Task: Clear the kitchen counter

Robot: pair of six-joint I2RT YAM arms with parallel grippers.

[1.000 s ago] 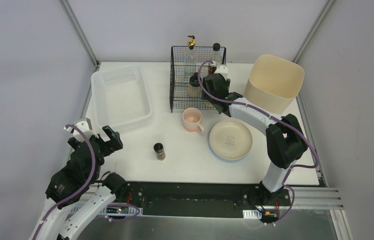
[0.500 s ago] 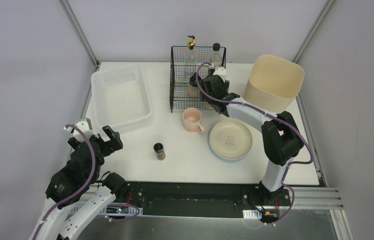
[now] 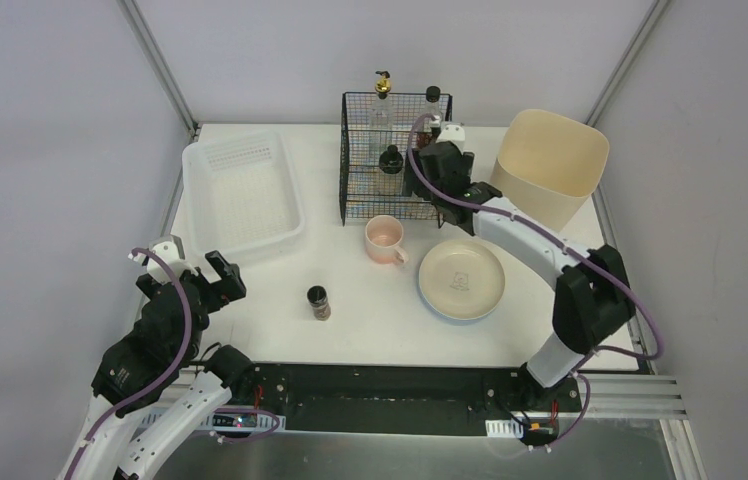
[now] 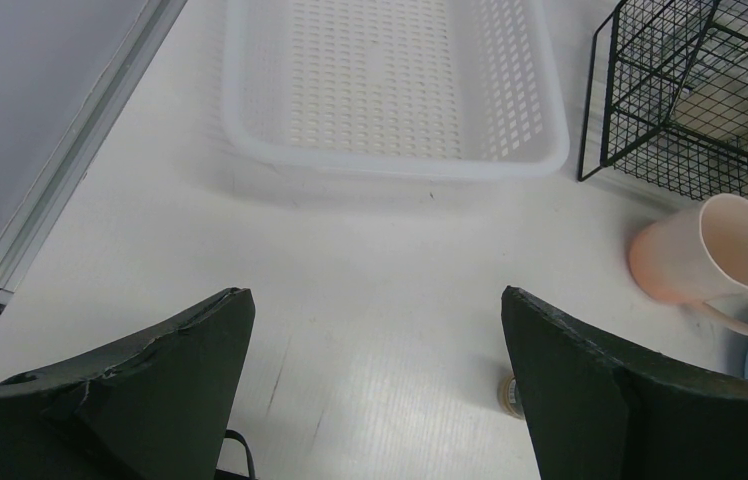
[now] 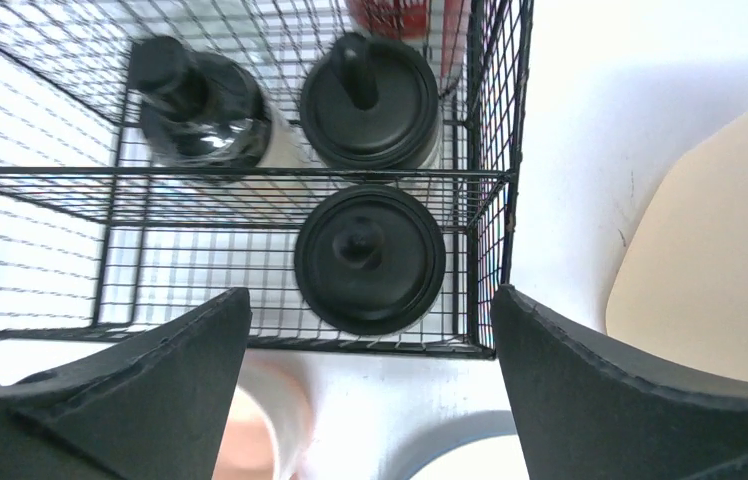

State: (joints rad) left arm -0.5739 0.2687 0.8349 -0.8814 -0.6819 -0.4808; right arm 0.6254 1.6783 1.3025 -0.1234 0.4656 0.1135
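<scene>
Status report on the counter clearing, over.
Left gripper open, empty, over near-left counter. Right gripper open, empty, above wire rack. Kitchen counter not yet clear: mug, plate, spice jar.

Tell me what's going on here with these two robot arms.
The right claw hangs open and empty over the near right corner of the black wire rack, right above a black-lidded jar standing inside. The left claw is open too, hovering over bare kitchen counter near the front left. A pink mug, a plate and a small dark-capped spice jar sit out on the counter, not yet cleared.
</scene>
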